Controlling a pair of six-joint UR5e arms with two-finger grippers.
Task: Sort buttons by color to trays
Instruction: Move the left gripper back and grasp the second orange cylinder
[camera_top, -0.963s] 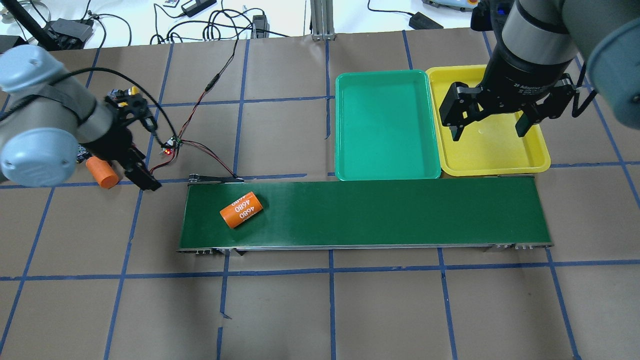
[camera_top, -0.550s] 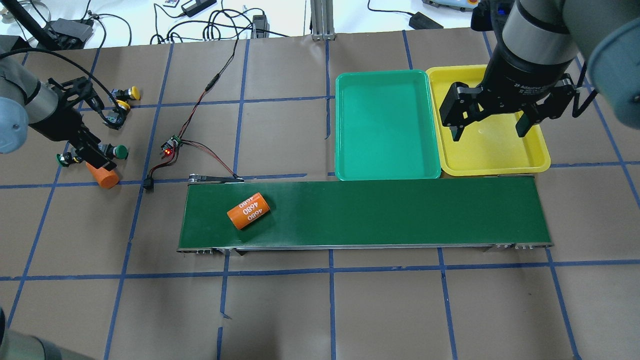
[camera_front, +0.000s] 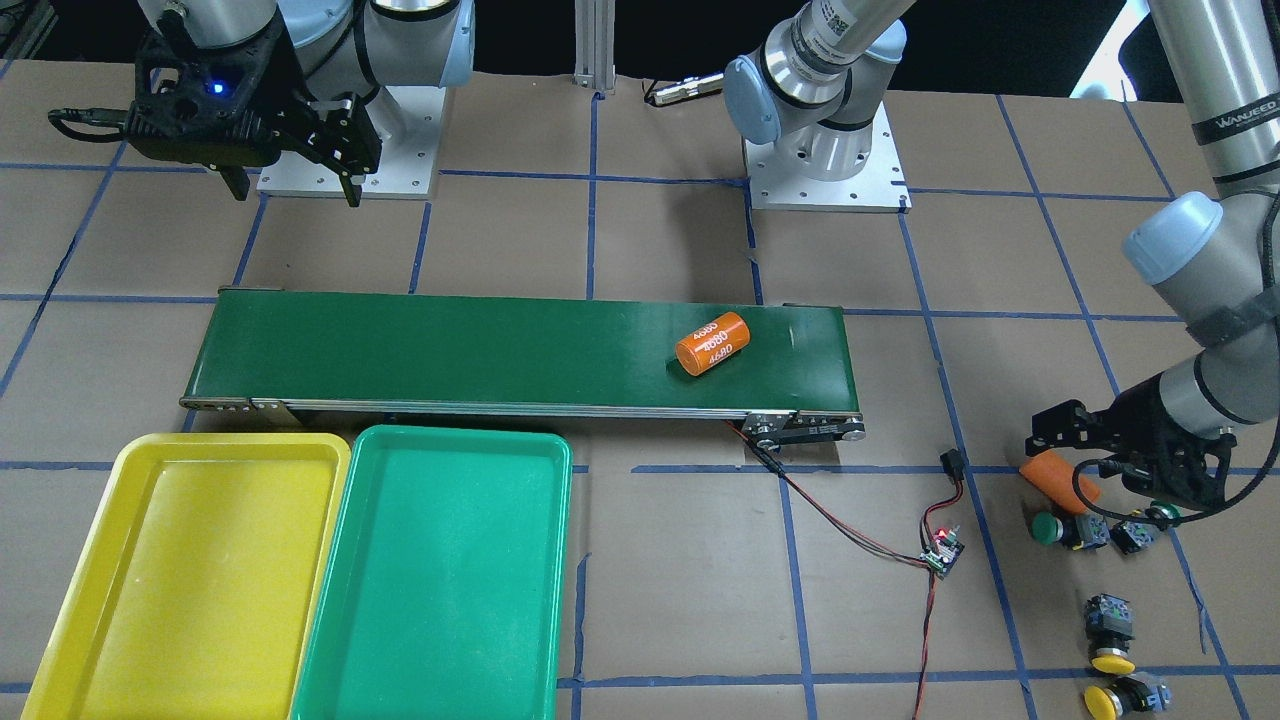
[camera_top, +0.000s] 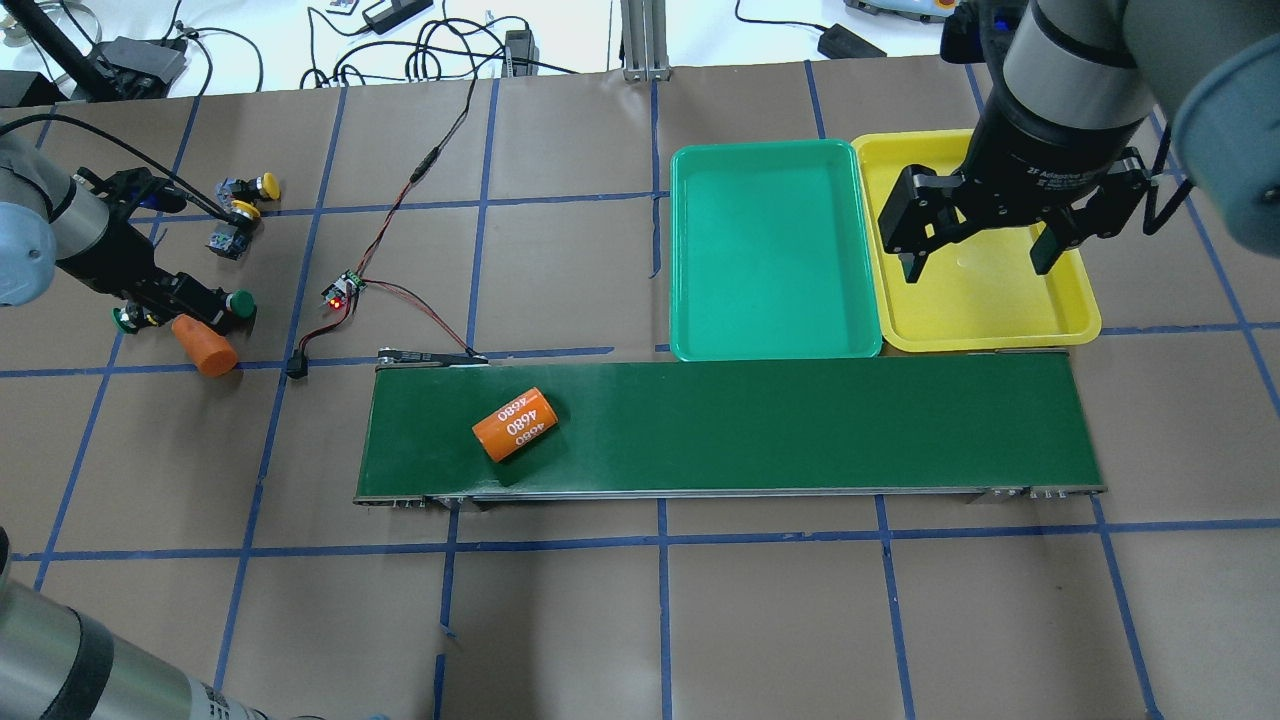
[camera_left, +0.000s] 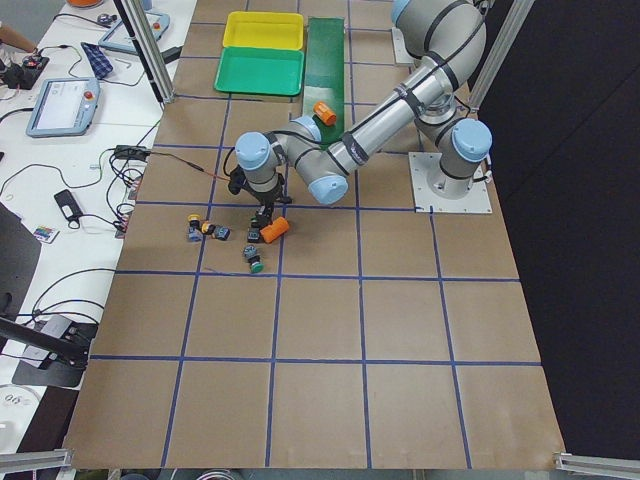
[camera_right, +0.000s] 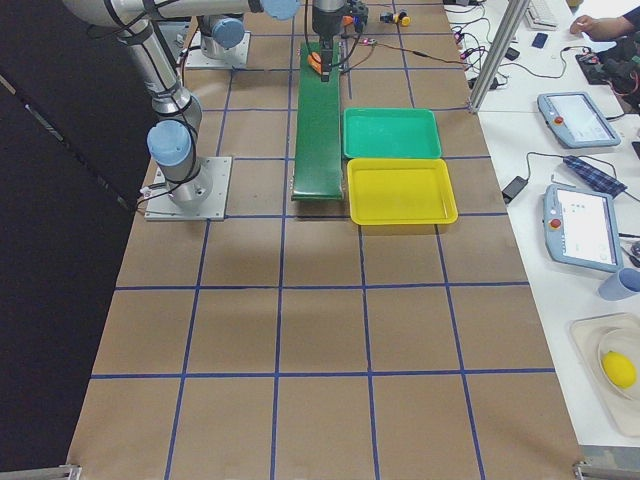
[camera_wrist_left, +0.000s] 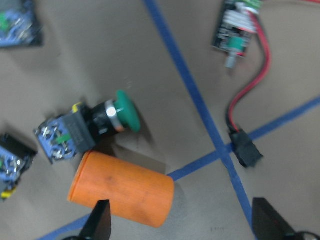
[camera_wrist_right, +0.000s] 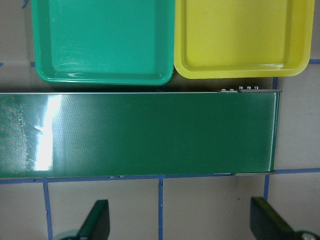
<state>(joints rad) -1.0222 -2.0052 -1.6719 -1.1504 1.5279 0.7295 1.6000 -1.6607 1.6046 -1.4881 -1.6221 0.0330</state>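
Since no button sits in a tray yet, I'm at the first pick. My left claw (camera_wrist_left: 185, 225) hangs spread over an orange cylinder (camera_wrist_left: 122, 187), with the green button (camera_wrist_left: 95, 127) just beside it on the table. Next I should centre on that button, I judge. My right claw (camera_top: 975, 262) hangs spread above the green belt.

Bright, even light falls from above, and the tabletop (camera_top: 640, 620) shows only short, soft shadows. In the right wrist view a white glare streak lies across the belt (camera_wrist_right: 137, 132) near its left end. The left wrist view is smeared: the green button (camera_wrist_left: 122, 112) and the orange cylinder (camera_wrist_left: 122, 189) look soft-edged. In both side views the floor beyond the tabletop is black.
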